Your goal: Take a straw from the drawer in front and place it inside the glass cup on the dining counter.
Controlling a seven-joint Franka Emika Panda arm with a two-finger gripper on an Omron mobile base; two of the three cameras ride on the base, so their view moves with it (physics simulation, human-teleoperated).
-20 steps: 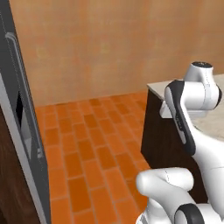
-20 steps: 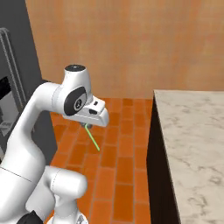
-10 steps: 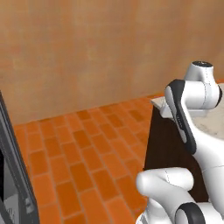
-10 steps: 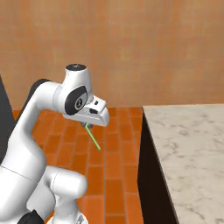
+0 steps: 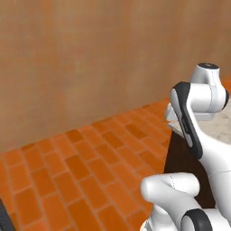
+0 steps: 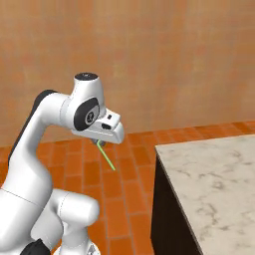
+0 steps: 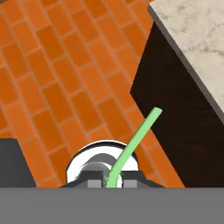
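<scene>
The gripper (image 7: 113,180) pinches the straw (image 7: 131,148), carrying it toward the counter (image 6: 214,174). Next it likely needs to find the cup and lower the straw in.

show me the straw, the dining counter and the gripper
straw (image 7: 133,146), hand view, middle of its green shaft
dining counter (image 6: 214,172), right base view, bare marble top
gripper (image 6: 98,143), right base view, fingertips closed on the straw's upper end

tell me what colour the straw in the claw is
Light green. The straw shows best in the hand view, sticking out over the orange brick floor.
</scene>
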